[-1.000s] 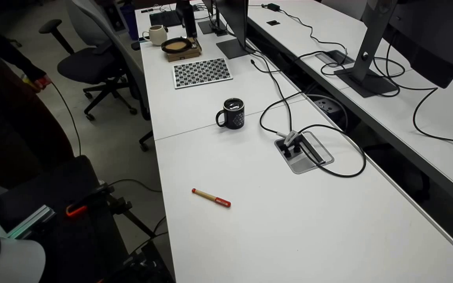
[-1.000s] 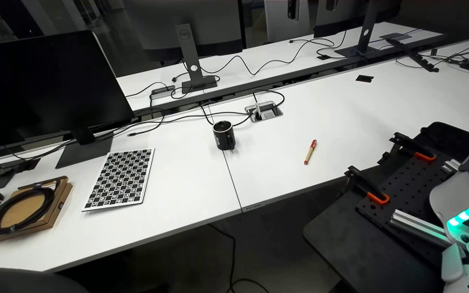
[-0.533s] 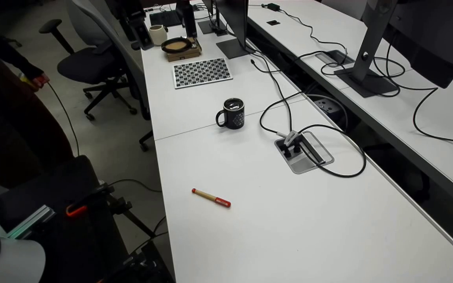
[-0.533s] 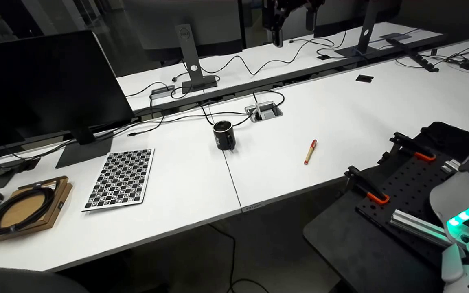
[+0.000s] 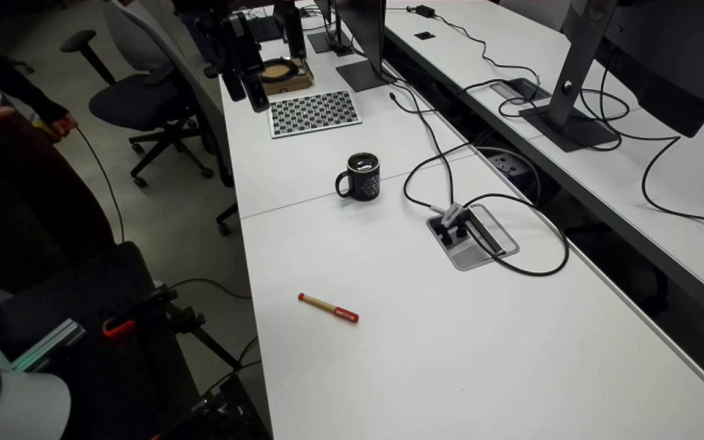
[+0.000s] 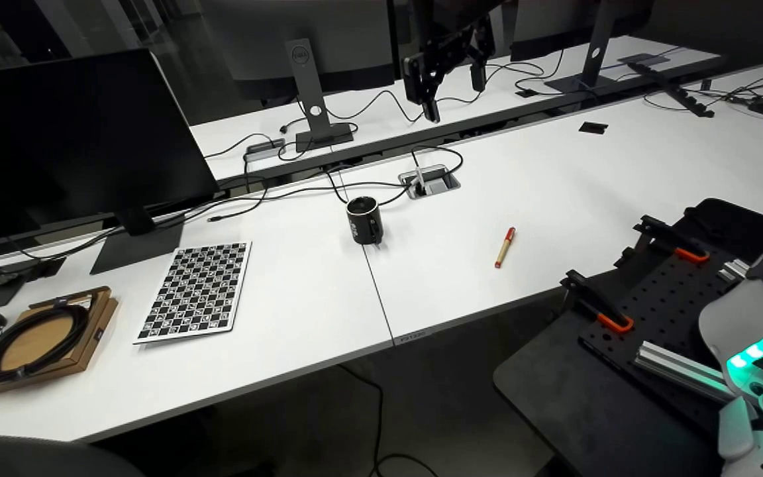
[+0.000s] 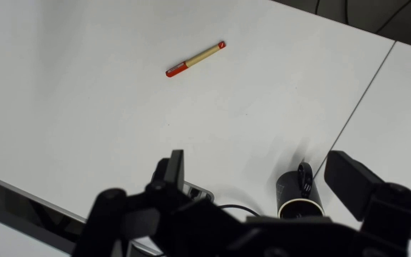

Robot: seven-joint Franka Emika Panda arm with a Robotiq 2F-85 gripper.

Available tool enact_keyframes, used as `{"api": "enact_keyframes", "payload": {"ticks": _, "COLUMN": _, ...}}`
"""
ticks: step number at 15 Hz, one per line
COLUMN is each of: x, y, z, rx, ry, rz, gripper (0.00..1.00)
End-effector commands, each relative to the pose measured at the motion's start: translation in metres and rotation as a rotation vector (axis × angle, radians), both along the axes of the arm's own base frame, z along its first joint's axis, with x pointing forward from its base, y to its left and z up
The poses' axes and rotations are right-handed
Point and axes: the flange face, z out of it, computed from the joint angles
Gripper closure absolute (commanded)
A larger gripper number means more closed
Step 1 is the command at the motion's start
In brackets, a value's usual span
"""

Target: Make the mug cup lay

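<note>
1. Black and cylindrical, with a lighter rim and a loop handle on its side, the mug cup [image 6: 357,223] stands upright on the white tabletop [image 6: 302,265], at the thin dark seam [image 6: 379,295] between two panels; it is not yet laid on its side.

2. Your black two-fingered gripper [image 6: 455,99] hangs above the table, apart from the mug, its jaws spread wide with nothing between them.

3. In the wrist view the mug sits off centre, close to one finger's outline, its rim partly hidden by the gripper's body. If you lower without recentring, a fingertip could land on the rim or handle and shove the mug or topple it.

4. Pinch across the handle and you would likely get a lopsided hold, one that twists or slips as you tip.

5. Let go before the wall meets the table and the mug could drop hard; once down, it may roll until the handle stops it.

6. The grey recessed power outlet [image 5: 465,253] and the thin black cables [image 5: 451,181] lie near. A wide swing could snag them. Whether the mug holds liquid cannot be told; if it does, tipping could spill it that way.
</note>
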Motion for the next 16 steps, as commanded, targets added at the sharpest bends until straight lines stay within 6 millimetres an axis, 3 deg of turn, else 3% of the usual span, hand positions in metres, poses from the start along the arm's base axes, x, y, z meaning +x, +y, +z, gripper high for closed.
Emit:
{"api": "enact_keyframes", "payload": {"ticks": 1, "x": 0.007, "y": 0.001, "z": -0.009, "rx": 0.007, "ry": 0.021, "rz": -0.001, "gripper": 0.0}}
{"api": "enact_keyframes", "payload": {"ticks": 3, "x": 0.012, "y": 0.001, "z": -0.019, "rx": 0.012, "ry": 0.044, "rz": -0.004, "gripper": 0.0}}
{"api": "enact_keyframes", "payload": {"ticks": 8, "x": 0.012, "y": 0.001, "z": -0.015, "rx": 0.015, "ry": 0.038, "rz": -0.009, "gripper": 0.0}}
{"api": "enact_keyframes", "payload": {"ticks": 16, "x": 0.045, "y": 0.034, "z": -0.078, "rx": 0.044, "ry": 0.18, "rz": 0.09, "gripper": 0.0}}
